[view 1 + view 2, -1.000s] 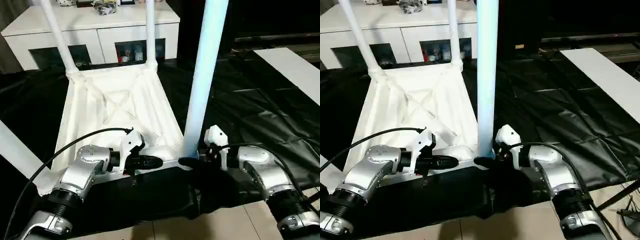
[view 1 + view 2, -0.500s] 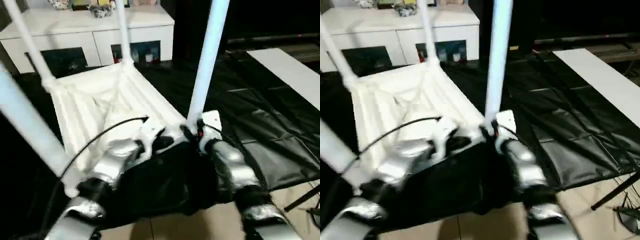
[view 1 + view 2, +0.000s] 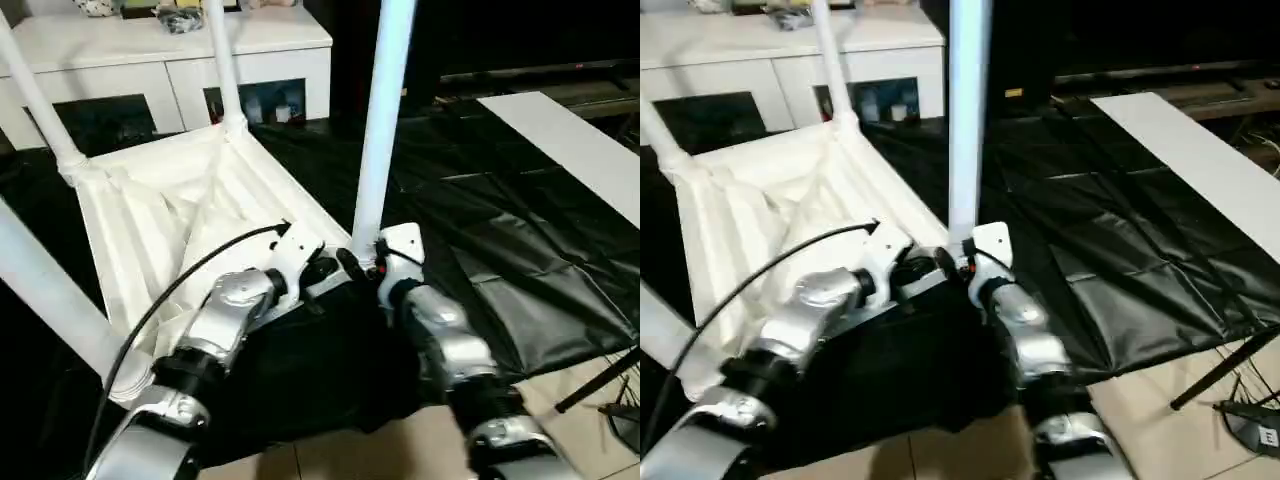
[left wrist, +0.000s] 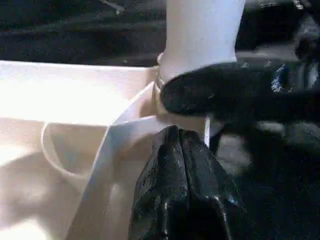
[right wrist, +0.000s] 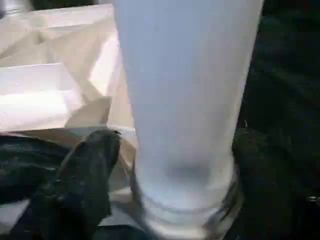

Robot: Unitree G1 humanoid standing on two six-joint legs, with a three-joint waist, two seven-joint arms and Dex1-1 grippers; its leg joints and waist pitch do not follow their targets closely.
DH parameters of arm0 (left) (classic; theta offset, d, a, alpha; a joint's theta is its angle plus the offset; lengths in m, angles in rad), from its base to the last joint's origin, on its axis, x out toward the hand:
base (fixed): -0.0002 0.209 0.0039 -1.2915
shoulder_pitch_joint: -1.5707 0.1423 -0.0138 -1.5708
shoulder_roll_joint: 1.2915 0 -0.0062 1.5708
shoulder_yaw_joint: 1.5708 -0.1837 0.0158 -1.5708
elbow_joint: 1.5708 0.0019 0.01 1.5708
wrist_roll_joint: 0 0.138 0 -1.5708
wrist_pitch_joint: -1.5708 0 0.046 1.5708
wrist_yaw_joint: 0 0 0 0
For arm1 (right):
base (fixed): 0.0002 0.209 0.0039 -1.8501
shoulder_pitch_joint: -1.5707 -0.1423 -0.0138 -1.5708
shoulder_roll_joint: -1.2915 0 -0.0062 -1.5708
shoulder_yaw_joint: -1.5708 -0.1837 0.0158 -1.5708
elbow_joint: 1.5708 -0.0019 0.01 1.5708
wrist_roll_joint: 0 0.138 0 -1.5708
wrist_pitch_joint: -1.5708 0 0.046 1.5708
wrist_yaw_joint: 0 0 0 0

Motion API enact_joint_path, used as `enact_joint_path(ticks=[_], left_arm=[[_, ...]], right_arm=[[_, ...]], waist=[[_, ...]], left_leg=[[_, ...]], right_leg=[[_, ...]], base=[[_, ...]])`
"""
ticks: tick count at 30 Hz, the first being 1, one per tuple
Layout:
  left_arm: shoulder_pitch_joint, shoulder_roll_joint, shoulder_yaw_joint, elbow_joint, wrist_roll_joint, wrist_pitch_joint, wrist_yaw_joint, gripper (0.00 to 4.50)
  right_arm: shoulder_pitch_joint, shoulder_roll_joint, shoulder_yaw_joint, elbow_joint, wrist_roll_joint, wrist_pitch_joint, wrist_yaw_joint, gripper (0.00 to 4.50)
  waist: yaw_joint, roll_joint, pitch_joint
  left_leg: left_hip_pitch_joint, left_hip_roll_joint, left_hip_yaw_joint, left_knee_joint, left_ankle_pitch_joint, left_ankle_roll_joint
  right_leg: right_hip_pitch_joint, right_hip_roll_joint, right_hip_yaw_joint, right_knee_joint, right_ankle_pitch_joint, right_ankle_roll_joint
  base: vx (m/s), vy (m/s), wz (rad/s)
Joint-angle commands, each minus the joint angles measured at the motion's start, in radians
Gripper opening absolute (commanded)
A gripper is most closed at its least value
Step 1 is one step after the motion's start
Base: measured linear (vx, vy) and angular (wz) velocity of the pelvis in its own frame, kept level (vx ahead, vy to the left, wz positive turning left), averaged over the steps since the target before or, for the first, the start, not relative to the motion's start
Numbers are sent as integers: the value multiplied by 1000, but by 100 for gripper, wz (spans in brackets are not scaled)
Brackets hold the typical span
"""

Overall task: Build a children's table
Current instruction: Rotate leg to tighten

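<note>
Now the two silver arms are much closer together than a second ago. Back then the left arm (image 3: 225, 310) reached in from the lower left of the frame and the right arm (image 3: 440, 335) from the lower right, with a wide gap between them. They now meet in the lower middle of the frame, at the foot of the near right leg (image 3: 383, 120). The whole view has also swung, so the camera moved too, and the tabletop (image 3: 150, 230) looks a bit turned against the white cabinet (image 3: 130, 40). The right jaws are clamped around the bottom of that leg, just above its corner socket (image 3: 365, 262). The left jaws are pressed together with nothing between them, and their tip touches the same corner. I think this means the robot is pushing the last leg tight while it holds the corner steady. The tabletop lies upside down on the black sheet (image 3: 480, 230), from the upper left to the middle of the frame. Count them: one tabletop and four legs, all standing up in their corners. They are the near right leg, the near left leg (image 3: 45, 295), the far left leg (image 3: 35, 100) and the far right leg (image 3: 222, 60). There is also one flat white board (image 3: 570, 140) at the upper right.
</note>
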Motion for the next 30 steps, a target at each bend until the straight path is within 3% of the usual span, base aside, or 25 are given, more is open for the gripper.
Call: enact_joint_path(ticks=[1, 4, 5, 10, 17, 22, 30], left_arm=[[26, 24, -15, -2, -1, 5, -46, 0], [31, 39, -1, -34, -37, -21, -102, 0], [31, 40, 7, -41, -51, -13, -113, 20], [41, 96, -1, -125, -89, 97, -236, 66], [34, 100, -21, -103, -66, 110, -231, 118], [-1, 97, -29, -32, 2, 101, -132, 147], [-17, 109, -40, -20, 15, 136, -136, 204]], right_arm=[[7, -50, 10, -61, 19, 12, 102, 384], [23, -144, -5, -105, 39, 9, 217, 384], [26, -161, -6, -114, 42, 9, 238, 385], [56, -257, 1, -175, 81, 32, 385, 385], [55, -257, 8, -163, 77, 27, 393, 385], [59, -251, 18, -171, 73, 25, 394, 385], [77, -256, 27, -193, 72, 29, 420, 385]], waist=[[8, -4, -63], [10, -5, -66], [11, -5, -65], [14, -3, -61], [12, -1, -59], [10, 3, -61], [11, 3, -60]], left_leg=[[3, 31, -12, -73, -206, 60], [2, 32, -10, -68, -174, 86], [3, 31, -8, -68, -176, 89], [6, 33, -9, -71, -219, 81], [9, 33, -10, -73, -249, 58], [7, 30, -11, -71, -235, 60], [6, 31, -13, -73, -256, 56]], right_leg=[[56, -48, 40, -67, -217, -202], [62, -48, 39, -59, -131, -238], [63, -46, 38, -59, -127, -247], [64, -49, 38, -66, -206, -245], [57, -47, 38, -74, -267, -226], [59, -43, 36, -71, -223, -227], [59, -47, 35, -77, -287, -214]], base=[[0, 0, 0], [0, 0, 0], [0, 0, 0], [0, 0, 0], [0, 0, 0], [0, 0, 0], [0, 0, 0]])
